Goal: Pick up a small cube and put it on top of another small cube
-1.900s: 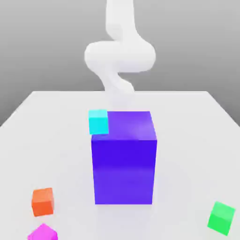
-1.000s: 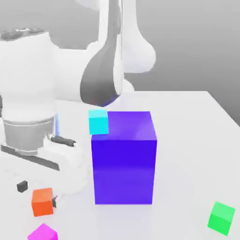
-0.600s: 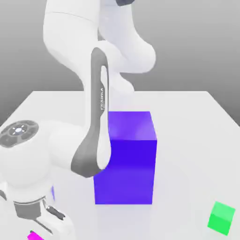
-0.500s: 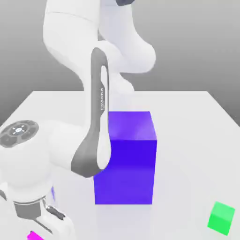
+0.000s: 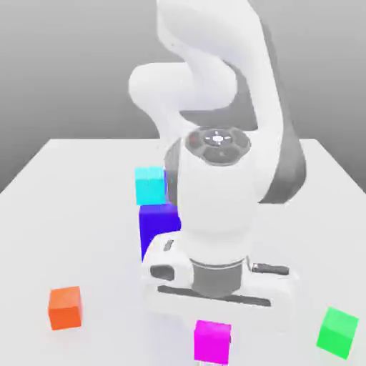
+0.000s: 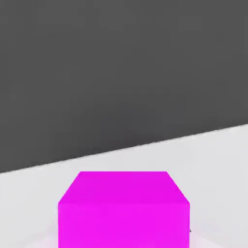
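The small cube (image 5: 212, 342) is bright magenta and hangs right under my hand at the front middle of the exterior view. My gripper (image 5: 212, 327) is shut on it. The hand view has the same magenta cube (image 6: 123, 208) close up, with the white table (image 6: 213, 155) behind it. Other small cubes are in view: an orange one (image 5: 65, 307) at the exterior view's front left, a green one (image 5: 337, 332) at its front right, and a cyan one (image 5: 150, 185) further back.
The big blue-violet block (image 5: 159, 225) stands mid-table, mostly hidden behind my arm (image 5: 214, 207). The cyan cube is on top of it, at its left edge in the exterior view. The white table (image 5: 64, 214) stretches to either side.
My arm swung from the exterior view's left to its middle. The fingers closed on the magenta cube, which travelled with the hand from the front left corner to front centre.
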